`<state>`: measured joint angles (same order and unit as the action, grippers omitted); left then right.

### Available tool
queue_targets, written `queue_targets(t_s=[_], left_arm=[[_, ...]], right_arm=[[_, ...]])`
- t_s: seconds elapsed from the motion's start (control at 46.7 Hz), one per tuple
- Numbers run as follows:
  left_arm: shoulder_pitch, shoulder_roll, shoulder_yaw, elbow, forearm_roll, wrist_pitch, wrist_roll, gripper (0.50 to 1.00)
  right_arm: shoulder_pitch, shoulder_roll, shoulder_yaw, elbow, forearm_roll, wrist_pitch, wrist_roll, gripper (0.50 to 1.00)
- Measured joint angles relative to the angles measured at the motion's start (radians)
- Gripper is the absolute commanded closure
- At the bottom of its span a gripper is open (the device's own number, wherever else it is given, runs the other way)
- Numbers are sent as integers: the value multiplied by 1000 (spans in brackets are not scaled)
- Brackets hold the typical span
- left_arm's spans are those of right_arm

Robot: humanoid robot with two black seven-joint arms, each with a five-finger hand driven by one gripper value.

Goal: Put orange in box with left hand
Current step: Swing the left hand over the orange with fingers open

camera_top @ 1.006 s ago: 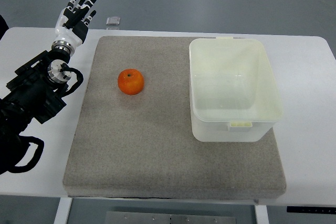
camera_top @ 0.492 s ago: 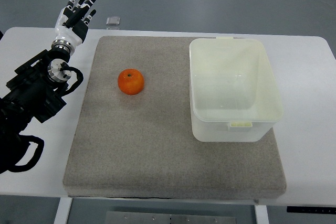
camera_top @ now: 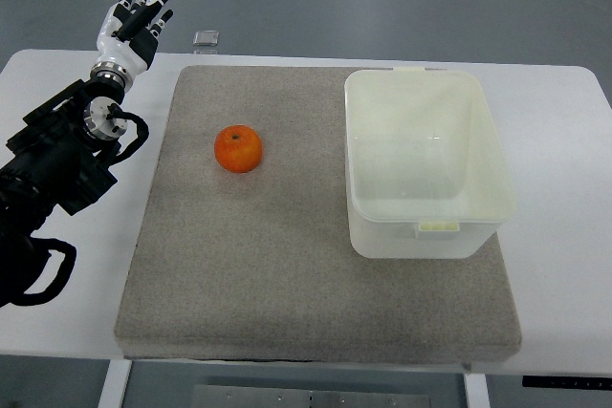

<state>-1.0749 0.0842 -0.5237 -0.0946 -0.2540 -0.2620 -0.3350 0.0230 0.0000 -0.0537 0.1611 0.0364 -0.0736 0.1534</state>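
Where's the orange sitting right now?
In the top view, the round orange lies on the grey felt mat, left of centre, apart from the white plastic box to its right.

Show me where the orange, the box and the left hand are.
orange (camera_top: 238, 149), top view, middle of the fruit.
box (camera_top: 422, 229), top view, near wall.
left hand (camera_top: 132, 23), top view, back of the hand.

Orange fruit (camera_top: 238, 149) on speckled grey-beige mat (camera_top: 287, 265); beside it, translucent cream-white box (camera_top: 426, 164); white table (camera_top: 564, 236); black-and-white left hand (camera_top: 134, 24)
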Motion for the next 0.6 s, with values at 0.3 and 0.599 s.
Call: queue_targets(t_s=[0.3, 0.599], left_arm=[[-22, 29, 127, -93, 1, 50, 61, 508], [-53, 103, 316, -207, 8, 61, 93, 510]], right_arm=[[0, 0, 0, 0, 0, 0, 0, 574], [0, 0, 0, 0, 0, 0, 0, 574]])
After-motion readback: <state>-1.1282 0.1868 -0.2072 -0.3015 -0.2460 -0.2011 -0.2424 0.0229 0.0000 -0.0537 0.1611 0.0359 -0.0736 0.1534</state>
